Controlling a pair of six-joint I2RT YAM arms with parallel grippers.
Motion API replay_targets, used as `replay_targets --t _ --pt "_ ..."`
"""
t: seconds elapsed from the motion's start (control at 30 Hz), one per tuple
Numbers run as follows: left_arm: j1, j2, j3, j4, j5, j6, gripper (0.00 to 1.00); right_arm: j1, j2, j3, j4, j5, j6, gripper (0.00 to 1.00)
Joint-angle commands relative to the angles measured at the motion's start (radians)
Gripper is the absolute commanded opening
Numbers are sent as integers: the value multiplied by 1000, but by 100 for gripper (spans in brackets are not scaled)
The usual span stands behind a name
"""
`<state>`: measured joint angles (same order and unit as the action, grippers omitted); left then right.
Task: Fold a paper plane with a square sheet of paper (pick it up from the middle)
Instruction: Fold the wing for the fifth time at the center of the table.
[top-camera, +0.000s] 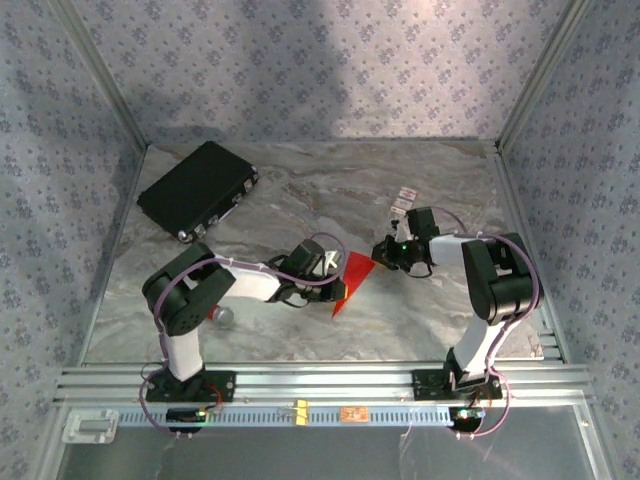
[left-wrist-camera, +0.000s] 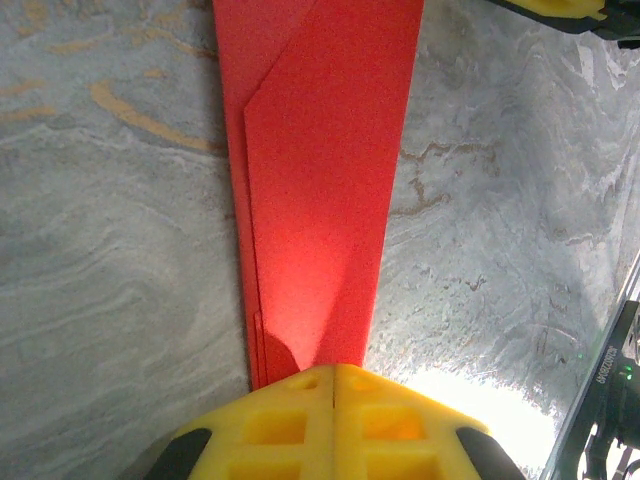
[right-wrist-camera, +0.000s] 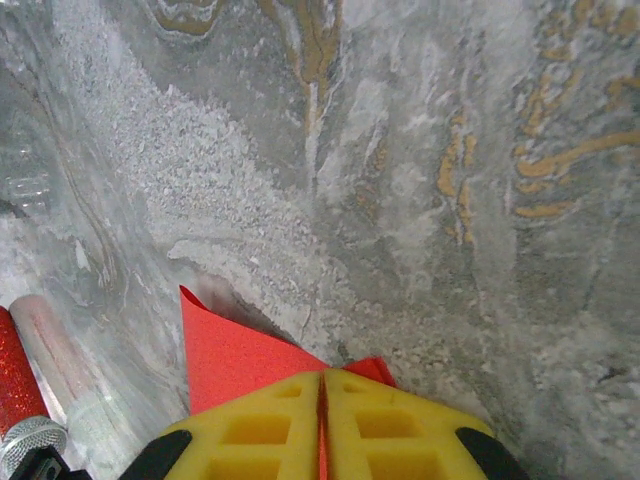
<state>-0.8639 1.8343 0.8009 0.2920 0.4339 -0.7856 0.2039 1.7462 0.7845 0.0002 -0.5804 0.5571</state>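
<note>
Near edge of the marble table (top-camera: 420, 310): both arm bases on the rail. Small red cylinder with a grey end (top-camera: 222, 316) lies just beside the left arm's elbow; the right wrist view catches it at lower left (right-wrist-camera: 18, 405). Mid-table, the left gripper (top-camera: 333, 283) has its yellow fingers pressed together on the narrow end of the folded red paper (top-camera: 353, 277). Left wrist view: gripper (left-wrist-camera: 333, 372) closed on the paper (left-wrist-camera: 320, 180), which widens away from the fingers as a long tapered strip with a diagonal fold edge and a crease down its left side. The right gripper (top-camera: 378, 258) is at the paper's wide far corner, facing the left one. Right wrist view: fingers slightly open, red paper (right-wrist-camera: 235, 355) between them and a pointed corner sticking out left. Paper spans between the two grippers at table centre; cannot tell if it touches the surface. Further back right, small white-and-red bits (top-camera: 403, 200). Far left corner: black case (top-camera: 197, 188), flat, well apart from the paper.
</note>
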Motion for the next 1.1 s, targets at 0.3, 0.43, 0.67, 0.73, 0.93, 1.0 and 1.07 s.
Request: replay_targets --t 0.3,0.43,0.67,0.73,0.93,1.0,1.07 --pt "6 52 -56 -211 -37 10 0 -8 -147 -8 -57 146 -40 12" --pt "5 48 -58 -206 -35 4 0 35 -155 -53 -7 72 -16 13" --pt "5 33 -48 -203 -27 -2 0 80 -91 -111 74 45 26 11" --pt "4 17 -38 -196 -17 -5 0 79 -65 -99 17 102 18 9" --pt "2 -74 27 -240 -55 -15 7 77 -29 -98 -62 168 -3 4" --pt "2 -102 50 -249 -79 -16 9 77 -29 -100 -68 172 -6 4" --pt "1 -109 82 -247 -80 -19 11 77 -31 -101 -69 174 -6 4"
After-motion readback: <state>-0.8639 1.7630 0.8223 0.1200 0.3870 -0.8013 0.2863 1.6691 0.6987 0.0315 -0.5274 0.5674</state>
